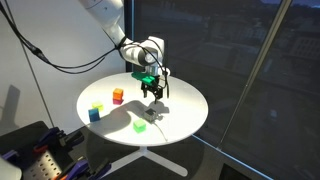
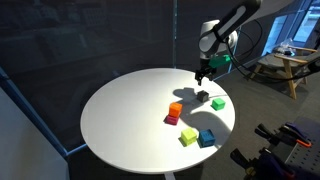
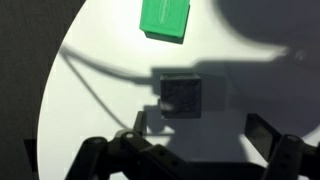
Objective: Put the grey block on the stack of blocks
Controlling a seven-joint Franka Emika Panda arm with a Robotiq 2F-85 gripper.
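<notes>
The grey block (image 3: 181,93) lies on the white round table (image 3: 110,40), in shadow in the wrist view. It sits just beyond my fingertips, nearer one finger (image 3: 140,122). My gripper (image 3: 203,128) is open and empty, hovering above the block. In both exterior views the gripper (image 1: 152,90) (image 2: 203,75) hangs over the grey block (image 1: 153,113) (image 2: 203,96), clear of it. The stack of blocks (image 1: 117,96) (image 2: 175,112), orange over pink, stands apart nearer the table's middle.
A green cube (image 3: 165,18) (image 2: 218,103) (image 1: 140,125) lies close beside the grey block. A yellow cube (image 2: 188,137) and a blue cube (image 2: 207,138) sit together near the table edge (image 2: 150,168). A glass wall (image 1: 260,60) stands behind the table.
</notes>
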